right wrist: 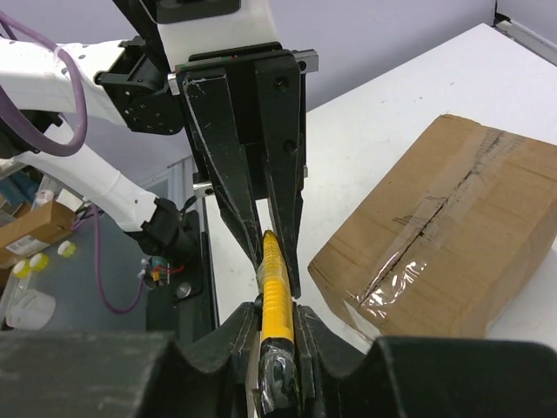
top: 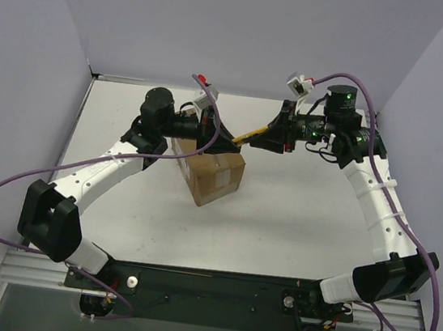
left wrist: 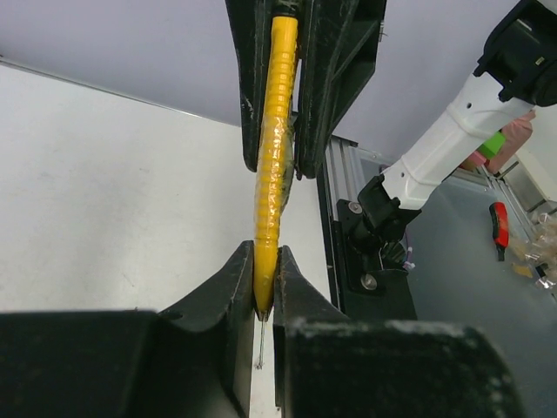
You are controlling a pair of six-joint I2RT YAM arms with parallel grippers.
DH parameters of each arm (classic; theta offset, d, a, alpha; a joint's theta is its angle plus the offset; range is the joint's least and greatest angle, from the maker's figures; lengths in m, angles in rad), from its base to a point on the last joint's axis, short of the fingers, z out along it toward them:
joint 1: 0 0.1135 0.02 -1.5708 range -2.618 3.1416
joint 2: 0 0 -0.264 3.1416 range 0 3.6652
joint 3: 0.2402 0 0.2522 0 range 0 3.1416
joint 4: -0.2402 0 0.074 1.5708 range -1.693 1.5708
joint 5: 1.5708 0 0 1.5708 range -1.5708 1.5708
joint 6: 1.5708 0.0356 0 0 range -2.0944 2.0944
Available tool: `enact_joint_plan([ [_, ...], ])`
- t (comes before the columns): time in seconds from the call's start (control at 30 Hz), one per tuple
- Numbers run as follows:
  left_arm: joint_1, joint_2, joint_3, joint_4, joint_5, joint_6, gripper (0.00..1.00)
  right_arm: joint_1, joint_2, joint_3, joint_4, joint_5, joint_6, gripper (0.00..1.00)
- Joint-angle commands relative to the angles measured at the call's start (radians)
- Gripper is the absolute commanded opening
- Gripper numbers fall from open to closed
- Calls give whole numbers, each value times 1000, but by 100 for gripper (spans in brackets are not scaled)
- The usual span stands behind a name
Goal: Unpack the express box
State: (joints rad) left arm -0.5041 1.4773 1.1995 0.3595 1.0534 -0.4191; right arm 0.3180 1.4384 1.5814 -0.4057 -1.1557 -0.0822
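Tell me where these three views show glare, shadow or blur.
Top external: even, soft light, no hard shadows around the express box. Right wrist: glare on the box's clear tape; the right gripper's fingers are blurred. Left wrist: the left gripper's fingers are blurred, the yellow ribbed tool sharp.

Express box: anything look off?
Brown cardboard express box sits skewed to the white table edges, flaps shut. Clear tape on its top seam is wrinkled at one end, with a ragged dark line along it. Nothing spilled.
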Motion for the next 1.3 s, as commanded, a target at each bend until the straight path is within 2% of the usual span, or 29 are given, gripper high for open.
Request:
enact_joint_plan([
  [0.0,-7,11,67,-5,23,22,10,-2,25,48,62,-33,-4,0],
  [0.07,-11,18,87,-34,33,49,18,0,37,63,15,-36,-45,0],
  [0.13,-16,29,112,-66,58,71,21,0,54,107,-48,-38,-92,0],
  [0.17,-19,41,132,-71,68,81,20,3,69,121,-97,-30,-128,0],
  [0.2,-22,46,140,-73,82,89,4,4,74,138,-113,-26,-143,0],
  [0.23,-24,52,147,-73,101,94,0,7,77,144,-126,-19,-155,0],
  [0.33,-31,72,166,-50,123,92,0,27,86,166,-137,10,-177,0],
  [0.37,-31,77,160,-28,128,63,0,33,92,173,-134,16,-174,3],
  [0.4,-30,78,144,10,125,27,0,35,93,184,-130,16,-165,11],
  [0.43,-27,78,129,126,122,-74,0,35,88,186,-118,17,-160,26],
  [0.5,-27,77,107,179,114,-118,0,42,80,178,-104,21,-140,35],
  [0.53,-27,78,104,190,114,-135,0,46,74,175,-91,21,-133,36],
  [0.67,-19,89,107,217,131,-175,0,58,76,158,-65,17,-91,34],
  [0.83,-14,94,103,262,129,-199,0,76,82,155,-38,21,-67,26],
  [0.87,-14,94,101,260,129,-199,0,78,83,155,-33,19,-62,21],
  [0.9,-13,94,101,263,128,-201,0,79,86,158,-30,16,-59,12],
  [1.0,-10,92,95,224,109,-193,0,76,91,164,-30,28,-59,0],
  [1.03,-5,80,92,188,87,-131,0,58,88,167,-28,39,-56,0],
  [1.07,1,72,78,153,82,-94,2,47,86,178,-30,78,-25,0],
  [1.1,9,61,69,72,71,-57,22,33,85,183,-28,118,-4,0],
  [1.13,18,32,61,12,36,29,35,20,77,184,-27,134,15,0],
  [1.2,45,-8,40,-164,-6,119,45,-31,70,183,-27,108,38,0],
  [1.27,68,-73,13,-297,-65,239,48,-60,48,170,-27,106,55,0],
])
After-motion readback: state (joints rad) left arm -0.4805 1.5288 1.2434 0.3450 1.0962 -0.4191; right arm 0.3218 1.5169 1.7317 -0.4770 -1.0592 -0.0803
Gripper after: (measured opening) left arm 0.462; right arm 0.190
